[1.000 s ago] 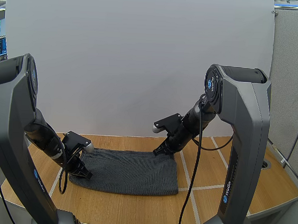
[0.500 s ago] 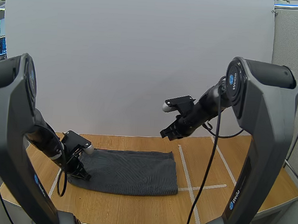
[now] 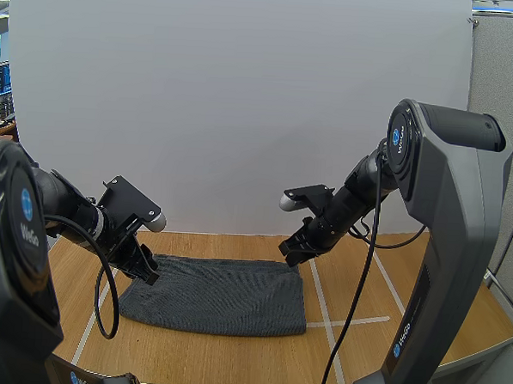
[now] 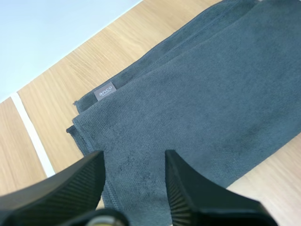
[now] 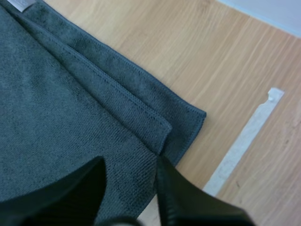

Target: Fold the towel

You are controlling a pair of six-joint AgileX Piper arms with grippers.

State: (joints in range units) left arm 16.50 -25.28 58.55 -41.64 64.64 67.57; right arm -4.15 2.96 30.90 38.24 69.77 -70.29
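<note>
Dark towel (image 3: 217, 295) lying flat, doubled, on worktop (image 3: 405, 312): soft, light, limp, likely to sag, so best pinched at layered corner hems; left jaws parted, empty, above its left end, right jaws likewise above its far-right corner.

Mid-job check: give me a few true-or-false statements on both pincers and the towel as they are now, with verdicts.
1. The left pincer is open and holds nothing. True.
2. The right pincer is shut on a corner of the towel. False: it is open, over the towel's far right corner, gripping nothing.
3. The towel lies flat in folded layers. True.
4. The towel hangs over the front edge of the table. False: all of it lies on the table.
</note>
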